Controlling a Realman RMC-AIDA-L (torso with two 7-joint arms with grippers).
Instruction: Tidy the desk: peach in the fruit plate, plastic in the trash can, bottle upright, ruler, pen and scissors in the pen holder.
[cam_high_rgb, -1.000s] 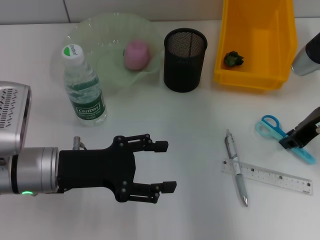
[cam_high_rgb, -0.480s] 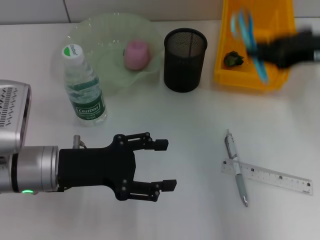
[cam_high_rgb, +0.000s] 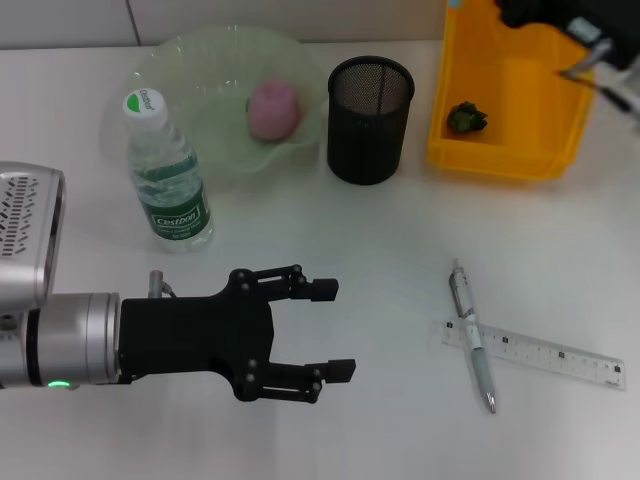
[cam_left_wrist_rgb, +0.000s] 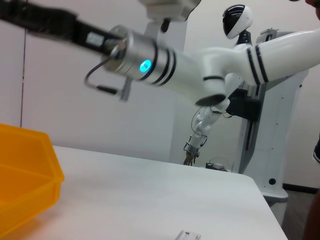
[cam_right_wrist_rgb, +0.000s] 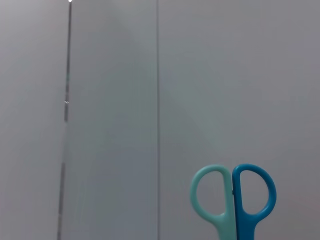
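Scissors (cam_right_wrist_rgb: 233, 202): gripped by right gripper (cam_high_rgb: 560, 20), raised far right above yellow bin (cam_high_rgb: 555, 110).
Left gripper (cam_high_rgb: 325, 330): jaws apart, idle near left.
Pen (cam_high_rgb: 472, 335): crosses ruler (cam_high_rgb: 530, 352), near right.
Pen holder (cam_high_rgb: 369, 120): far centre.

Pen (cam_high_rgb: 472, 335) lies across ruler (cam_high_rgb: 533, 352), right of the bottle (cam_high_rgb: 166, 178).

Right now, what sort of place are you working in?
Probably a robotics lab set up as a desk. A white table holds a pen holder, a pen and a ruler, and the left wrist view shows another robot standing by a bare wall.
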